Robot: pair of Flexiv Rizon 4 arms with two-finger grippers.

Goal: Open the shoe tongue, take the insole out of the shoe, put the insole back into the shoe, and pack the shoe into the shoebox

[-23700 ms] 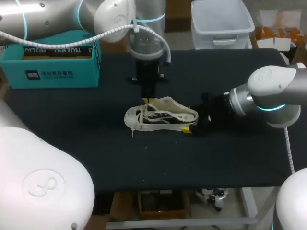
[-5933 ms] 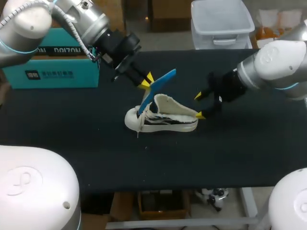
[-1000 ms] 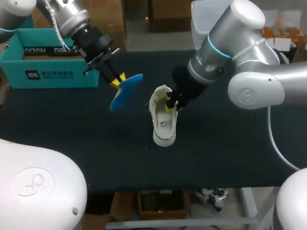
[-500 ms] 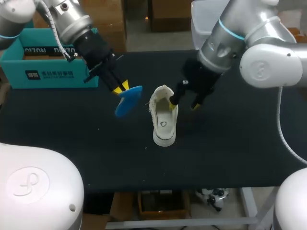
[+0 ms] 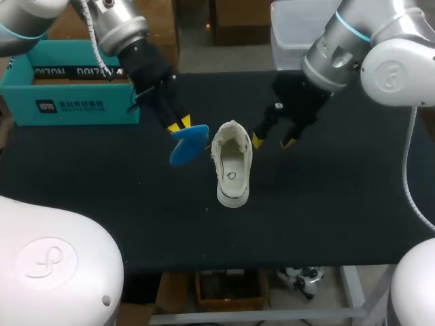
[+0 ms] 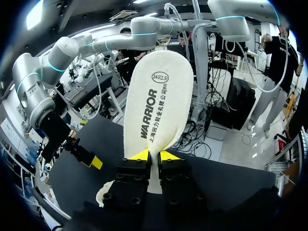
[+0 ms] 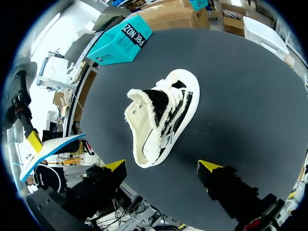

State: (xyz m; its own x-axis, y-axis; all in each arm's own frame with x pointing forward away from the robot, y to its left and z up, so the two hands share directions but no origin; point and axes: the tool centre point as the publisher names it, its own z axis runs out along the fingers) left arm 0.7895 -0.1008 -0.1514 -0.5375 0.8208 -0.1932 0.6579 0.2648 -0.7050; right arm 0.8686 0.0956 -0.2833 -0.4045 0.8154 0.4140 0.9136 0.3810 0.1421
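The white and black shoe stands on the black table with its opening up and its toe toward the back. In the right wrist view the shoe lies just ahead of my right gripper. My right gripper is open, hovering to the right of the tongue and touching nothing. My left gripper is shut on the insole, blue underneath, held in the air left of the shoe. In the left wrist view the insole shows its white fleecy side, rising from my left gripper.
The teal shoebox stands open at the table's back left, also seen as the shoebox beyond the shoe. A clear plastic bin sits behind the table's far edge at the right.
My right gripper has opened, let go of the shoe's tongue and drawn back to the right. My left arm has carried the insole a little rightward, closer to the shoe.
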